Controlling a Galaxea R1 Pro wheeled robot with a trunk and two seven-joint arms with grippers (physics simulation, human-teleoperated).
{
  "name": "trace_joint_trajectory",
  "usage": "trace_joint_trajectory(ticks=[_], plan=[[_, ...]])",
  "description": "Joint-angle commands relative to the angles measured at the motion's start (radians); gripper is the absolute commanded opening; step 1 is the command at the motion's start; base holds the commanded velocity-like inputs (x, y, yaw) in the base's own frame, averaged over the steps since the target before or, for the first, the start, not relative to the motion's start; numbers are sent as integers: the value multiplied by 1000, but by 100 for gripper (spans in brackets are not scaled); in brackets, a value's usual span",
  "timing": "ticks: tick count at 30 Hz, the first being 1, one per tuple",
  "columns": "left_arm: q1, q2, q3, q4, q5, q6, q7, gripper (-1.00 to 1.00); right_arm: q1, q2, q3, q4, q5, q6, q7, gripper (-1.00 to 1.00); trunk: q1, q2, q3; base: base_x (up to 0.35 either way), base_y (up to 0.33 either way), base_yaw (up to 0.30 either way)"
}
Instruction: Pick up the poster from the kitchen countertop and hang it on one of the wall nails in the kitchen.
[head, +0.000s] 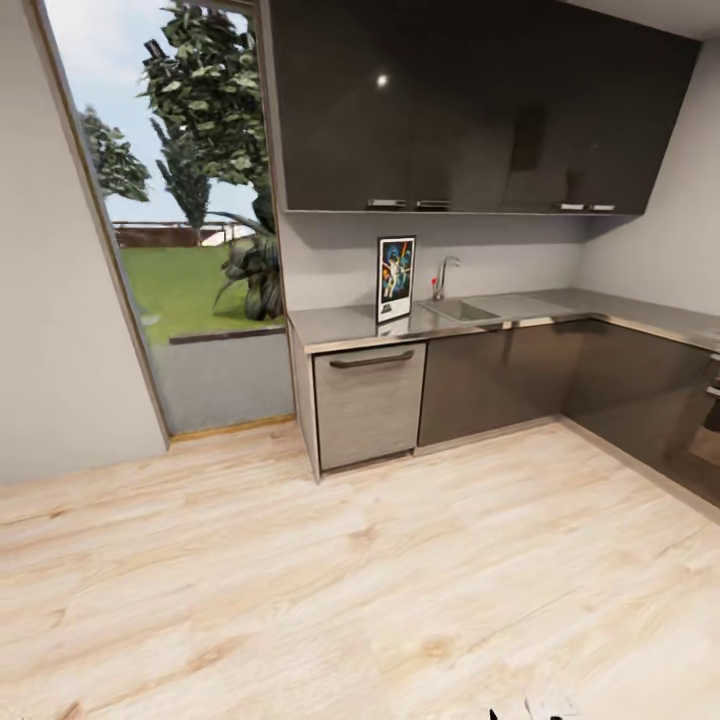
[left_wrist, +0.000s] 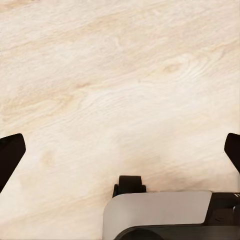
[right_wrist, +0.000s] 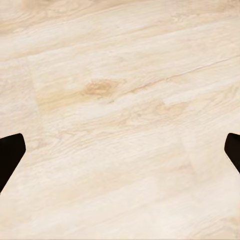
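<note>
Item: poster, black frame, white border, blue figure art; stands upright on the kitchen surface, clear of the grey wall behind it, at about 12 o'clock in the head view, slightly above centre.

Item: sink with chrome faucet, set into the same surface, just beside the poster toward 3 o'clock.

Item: dark upper cabinets, above the poster at 12 o'clock.

Item: pale-fronted appliance with bar handle, under the surface below the poster; dark cabinet doors run on toward 3 o'clock.

Item: tall window, at 10 o'clock (trees and lawn outside).

Item: light wood floor, the lower half.

Item: left claw, fingers spread wide, nothing between them, over the floor; part of the robot's base below it.

Item: right claw, fingers likewise spread wide, over bare floor.
</note>
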Motion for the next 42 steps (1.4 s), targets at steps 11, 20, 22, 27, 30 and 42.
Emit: trace_joint_trajectory(ticks=[11, 20, 22, 27, 30, 42], plan=[[0, 8, 1, -2, 0, 0, -1, 100, -1, 0, 0, 1, 1, -4, 0, 100, 0, 0, -1, 285, -164, 291], [0, 20, 1, -3, 2, 2, -3, 100, -1, 0, 0, 1, 1, -4, 0, 100, 0, 0, -1, 335, 37, 291], [0, 20, 1, -3, 2, 2, -3, 100, -1, 0, 0, 1, 1, -4, 0, 100, 0, 0, -1, 334, 134, 222], [0, 22, 1, -3, 2, 2, -3, 100, -1, 0, 0, 1, 1, -4, 0, 100, 0, 0, -1, 332, 140, 78], [0, 23, 1, -3, 2, 1, -3, 100, -1, -1, 0, 1, 1, -4, 0, 100, 0, 0, -1, 332, 51, 15], [0, 24, 1, -3, 2, 0, -3, 100, -1, -2, -1, 2, -1, -4, 0, 100, 0, 0, -1, 315, -99, 1]])
